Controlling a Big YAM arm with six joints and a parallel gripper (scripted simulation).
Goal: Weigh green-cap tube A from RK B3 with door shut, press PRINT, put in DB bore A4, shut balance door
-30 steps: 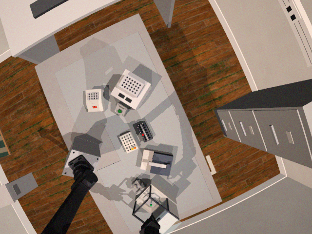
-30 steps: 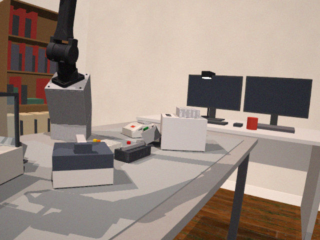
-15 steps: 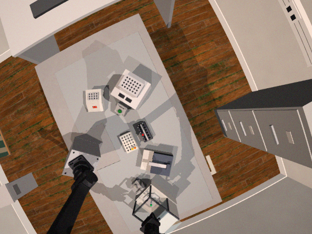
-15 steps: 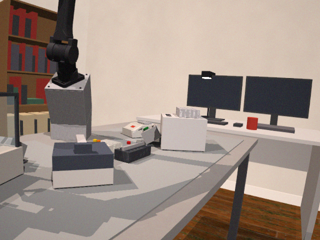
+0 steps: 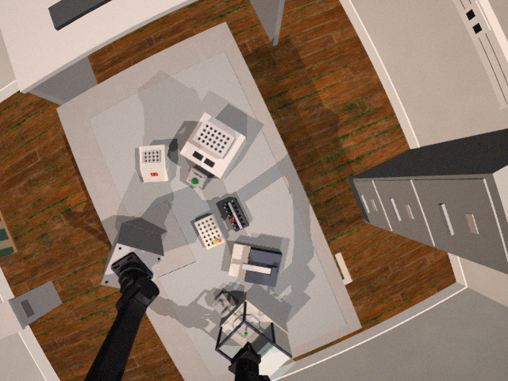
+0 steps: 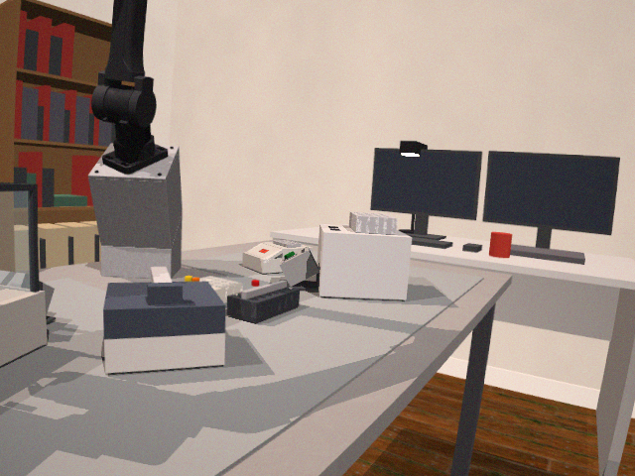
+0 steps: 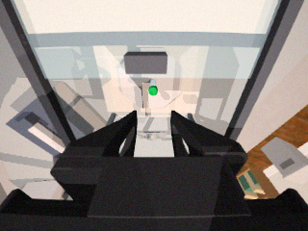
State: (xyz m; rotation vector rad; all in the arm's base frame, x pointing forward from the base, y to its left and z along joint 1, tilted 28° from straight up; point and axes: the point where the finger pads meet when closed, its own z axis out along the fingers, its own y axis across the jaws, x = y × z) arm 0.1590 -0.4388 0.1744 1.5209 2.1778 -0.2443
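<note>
While you look down from the top view, note tube A (image 5: 245, 334) (image 7: 153, 90) inside the glass box of the balance (image 5: 231, 335) (image 6: 20, 322) (image 7: 40, 79), its green cap uppermost, over the pan area. Whether its foot sits on the middle part of the pan, you cannot tell. Your end effector (image 5: 248, 348) (image 7: 153, 115) is partly open, fingers parted with nothing between them; in the wrist view the cap shows beyond the fingertips, apart from them. From above, the end effector overlaps the balance's edge on the side by its sloping front. The door's exact position is hard to read through the glass, and you can't make out the lamp. The rack (image 5: 209, 230) (image 6: 220, 286) lies near the arm's pedestal (image 5: 107, 280) (image 6: 135, 215), with a yellow cap (image 5: 215, 242) (image 6: 188, 279) and an orange cap (image 5: 220, 240) (image 6: 195, 280) side by side at one end. Just beside the rack is the magnet block (image 5: 240, 221) (image 6: 264, 305), dark, with a red cap (image 5: 232, 219) (image 6: 255, 283) on it. The spectrophotometer (image 5: 267, 260) (image 6: 164, 317), blue-grey and white, stands between rack and balance on the counter (image 5: 229, 39) (image 6: 474, 312).
</note>
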